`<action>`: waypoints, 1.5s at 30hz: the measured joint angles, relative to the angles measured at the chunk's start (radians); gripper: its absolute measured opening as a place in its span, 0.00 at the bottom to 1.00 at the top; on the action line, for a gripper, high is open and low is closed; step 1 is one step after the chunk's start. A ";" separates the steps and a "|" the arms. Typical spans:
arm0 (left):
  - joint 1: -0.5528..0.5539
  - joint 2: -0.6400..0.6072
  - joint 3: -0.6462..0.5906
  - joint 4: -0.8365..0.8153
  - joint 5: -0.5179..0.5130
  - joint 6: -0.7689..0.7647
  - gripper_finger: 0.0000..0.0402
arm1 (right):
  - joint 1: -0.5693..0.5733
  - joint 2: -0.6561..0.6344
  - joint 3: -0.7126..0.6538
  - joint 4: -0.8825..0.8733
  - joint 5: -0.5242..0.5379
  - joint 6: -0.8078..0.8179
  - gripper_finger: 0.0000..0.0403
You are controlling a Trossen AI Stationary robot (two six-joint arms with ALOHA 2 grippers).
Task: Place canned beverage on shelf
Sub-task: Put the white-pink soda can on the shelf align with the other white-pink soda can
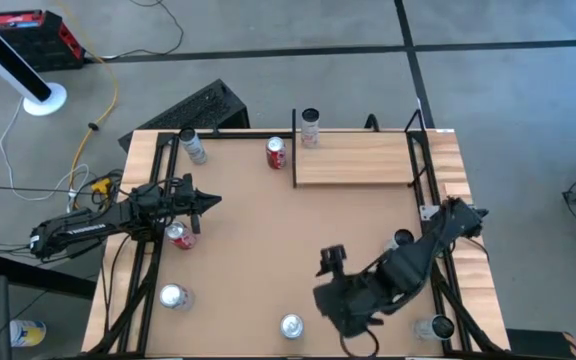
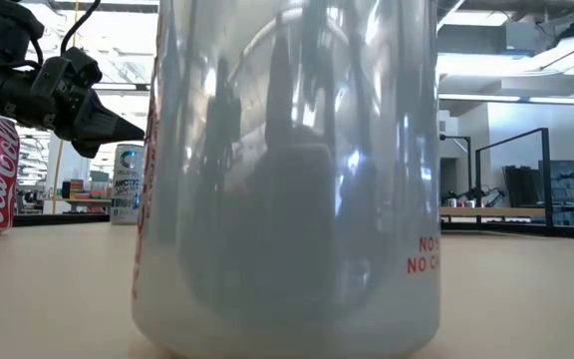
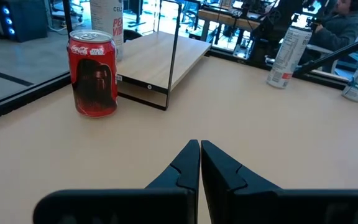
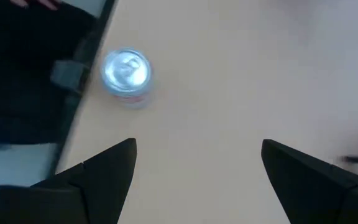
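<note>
Right end effector (image 4: 194, 165) hangs wide open and empty above the near bench, a silver-topped can (image 4: 125, 73) just ahead. Left end effector (image 3: 199, 163) closed, empty, left side. Shelf (image 1: 353, 160) far. Can likely rigid, smooth, slippery; grip mid-body.

table centre (image 1: 298, 225) lies open; red can (image 1: 276, 153) stands beside shelf (image 1: 353, 160) rail.
</note>
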 joint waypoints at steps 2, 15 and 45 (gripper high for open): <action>0.000 -0.002 0.000 0.000 0.000 0.000 0.00 | 0.008 0.009 -0.024 0.066 0.020 -0.028 0.91; 0.000 0.006 0.000 0.000 0.000 0.000 0.00 | -0.029 0.055 -0.029 -0.218 -0.004 0.206 0.91; 0.000 0.010 0.000 0.000 0.000 0.000 0.00 | -0.098 -0.913 -1.171 -0.145 -0.075 1.236 0.91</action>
